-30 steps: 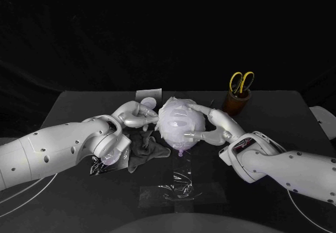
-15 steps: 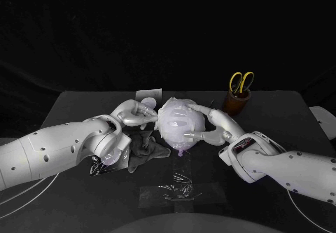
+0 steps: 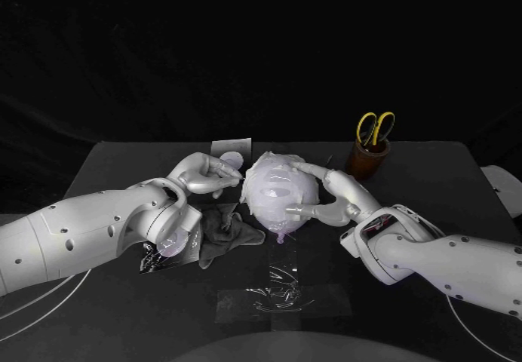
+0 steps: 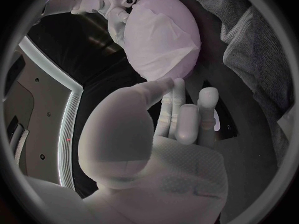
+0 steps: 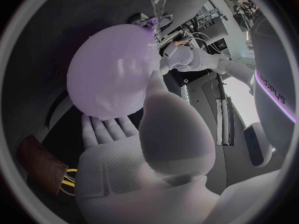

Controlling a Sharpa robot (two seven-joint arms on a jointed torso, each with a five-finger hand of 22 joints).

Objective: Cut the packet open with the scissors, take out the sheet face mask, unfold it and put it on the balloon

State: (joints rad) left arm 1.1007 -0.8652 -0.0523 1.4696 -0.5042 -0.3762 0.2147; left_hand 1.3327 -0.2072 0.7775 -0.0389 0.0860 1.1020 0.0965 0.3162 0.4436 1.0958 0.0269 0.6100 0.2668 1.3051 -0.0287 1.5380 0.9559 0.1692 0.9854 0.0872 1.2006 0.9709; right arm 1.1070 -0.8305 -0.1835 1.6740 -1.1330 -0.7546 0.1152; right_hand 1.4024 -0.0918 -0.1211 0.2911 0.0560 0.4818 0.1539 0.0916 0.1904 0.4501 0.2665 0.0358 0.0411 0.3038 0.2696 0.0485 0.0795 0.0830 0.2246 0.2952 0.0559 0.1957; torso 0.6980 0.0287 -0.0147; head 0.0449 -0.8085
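A pale balloon [image 3: 276, 197] stands at the table's middle with the white sheet mask [image 3: 272, 181] draped over its front. The mask [image 4: 156, 45] covers most of the balloon [image 4: 184, 20] in the left wrist view. My right hand [image 3: 332, 193] holds the balloon from the right, fingers over its top and thumb on its front. In the right wrist view that hand [image 5: 140, 154] cups the balloon [image 5: 115, 77]. My left hand [image 3: 207, 175] hovers just left of the balloon, holding nothing; its fingers [image 4: 181, 117] stop short of the mask. Yellow scissors [image 3: 376, 127] stand in a brown cup [image 3: 368, 160].
A silver packet [image 3: 231, 145] lies at the table's far edge behind my left hand. A dark cloth [image 3: 223, 232] lies under the left wrist, with crumpled plastic [image 3: 158, 260] beside it. Clear film [image 3: 280, 290] lies on the near table.
My left hand has drawn slightly back from the balloon's left side. The right hand and balloon have stayed in place.
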